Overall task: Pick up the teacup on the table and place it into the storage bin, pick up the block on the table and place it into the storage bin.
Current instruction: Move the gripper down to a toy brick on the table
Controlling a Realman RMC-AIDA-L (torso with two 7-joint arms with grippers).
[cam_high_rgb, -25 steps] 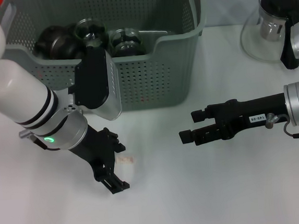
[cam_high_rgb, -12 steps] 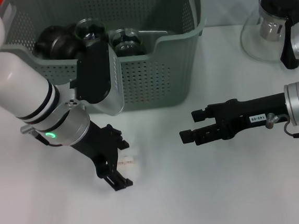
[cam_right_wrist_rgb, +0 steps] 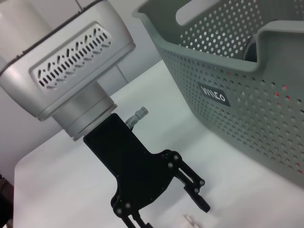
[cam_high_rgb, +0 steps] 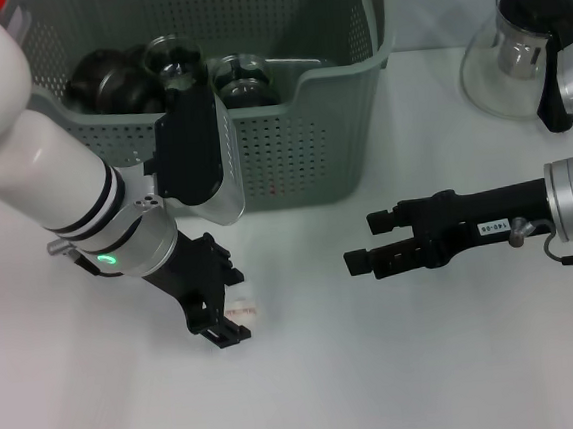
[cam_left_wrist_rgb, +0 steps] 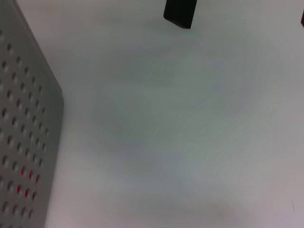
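Left end effector [cam_high_rgb: 229, 305] spread around the block [cam_high_rgb: 242, 306] on the table [cam_high_rgb: 380, 367]; right end effector [cam_high_rgb: 361, 244] hovers spread, empty

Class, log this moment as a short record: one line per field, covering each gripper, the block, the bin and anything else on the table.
left gripper: open, low at the table, fingers around the block
block: small, pale, on the table in front of the storage bin
storage bin: grey-green, perforated, holds dark and glass items
right gripper: open, held above the table, apart from the block
glass teapot: on the table, to the right of the bin
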